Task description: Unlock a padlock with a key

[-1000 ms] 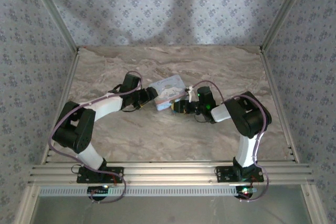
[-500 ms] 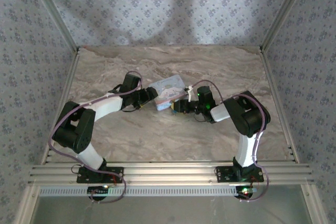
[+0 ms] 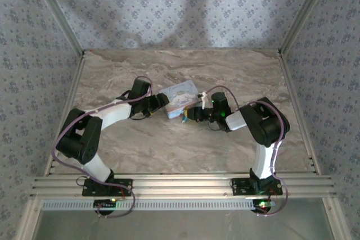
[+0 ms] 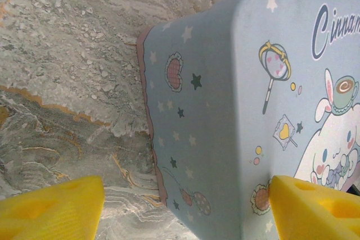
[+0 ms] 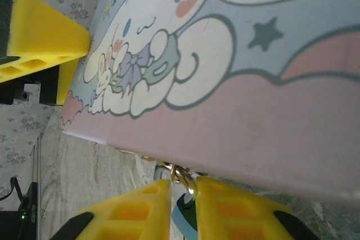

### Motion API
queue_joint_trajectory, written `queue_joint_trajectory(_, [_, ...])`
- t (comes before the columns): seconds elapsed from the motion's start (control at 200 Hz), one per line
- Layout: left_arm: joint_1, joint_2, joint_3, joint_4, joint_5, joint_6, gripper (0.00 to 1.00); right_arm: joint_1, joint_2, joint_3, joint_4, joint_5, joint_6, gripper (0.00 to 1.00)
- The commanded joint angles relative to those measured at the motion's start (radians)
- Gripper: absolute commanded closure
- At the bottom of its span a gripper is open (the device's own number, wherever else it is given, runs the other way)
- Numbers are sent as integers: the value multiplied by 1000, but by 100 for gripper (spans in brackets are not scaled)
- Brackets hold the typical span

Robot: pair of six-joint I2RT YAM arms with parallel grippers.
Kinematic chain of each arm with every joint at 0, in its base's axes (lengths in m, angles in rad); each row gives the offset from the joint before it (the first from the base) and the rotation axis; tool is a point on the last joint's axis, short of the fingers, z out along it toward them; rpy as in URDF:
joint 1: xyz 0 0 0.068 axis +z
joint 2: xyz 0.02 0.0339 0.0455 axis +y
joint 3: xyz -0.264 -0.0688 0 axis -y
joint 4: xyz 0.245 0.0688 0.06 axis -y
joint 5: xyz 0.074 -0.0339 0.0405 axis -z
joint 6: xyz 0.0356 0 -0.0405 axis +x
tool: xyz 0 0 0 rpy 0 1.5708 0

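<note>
Yellow pads point(image 5: 129, 212) of the right gripper point(image 5: 183, 190) are drawn almost together. We log them as clamped on the padlock point(image 5: 184, 203), a tiny dark blue-grey piece seated in the narrow gap between them. Small metal rings point(image 5: 180, 175) run from its top up to the pink lower edge of the tin point(image 5: 253, 111), so the lock hangs just below that edge. In the top view this is the tin's near side, at the right gripper's tip. A paler blue bit lower in the same gap is too hidden for us to name.

On the left gripper point(image 4: 185, 189) the jaws are spread wide and straddle a corner of the tin. One pad stands apart from the side wall, with bare table point(image 4: 67, 54) showing between them. The other overlaps the lid's edge, and we cannot confirm contact. We record it as released, not gripping.

Legible writing is limited to the dark blue script point(image 4: 337, 23) on the light-blue lid, which reads "Cinnam" and is cut off by the frame edge. Beside it we see a white long-eared cartoon character point(image 4: 332, 144) with a cup on its head, plus stars and hearts.

The tin lies flat on the marble-patterned table between the two grippers, and the arms reach in from either side with their elbows bent. Floral wallpaper point(image 3: 169, 4) covers the walls, and an aluminium rail point(image 3: 180, 184) carries both bases.
</note>
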Motion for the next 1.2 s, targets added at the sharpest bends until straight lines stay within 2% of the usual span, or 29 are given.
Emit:
queue_joint_trajectory(0.0, [-9, -14, -20, -40, -9, -2, 24, -2, 21, 9, -12, -23, -12, 83])
queue_joint_trajectory(0.15, [-9, -11, -20, -40, -9, -2, 24, -2, 22, 14, -19, -20, -10, 90])
queue_joint_trajectory(0.45, [-10, -16, -25, -44, -11, -3, 24, -5, 21, 0, 9, 1, 17, 98])
queue_joint_trajectory(1.194, [-31, -20, -69, -14, -13, -21, 24, -28, 17, -84, 230, 106, 222, 100])
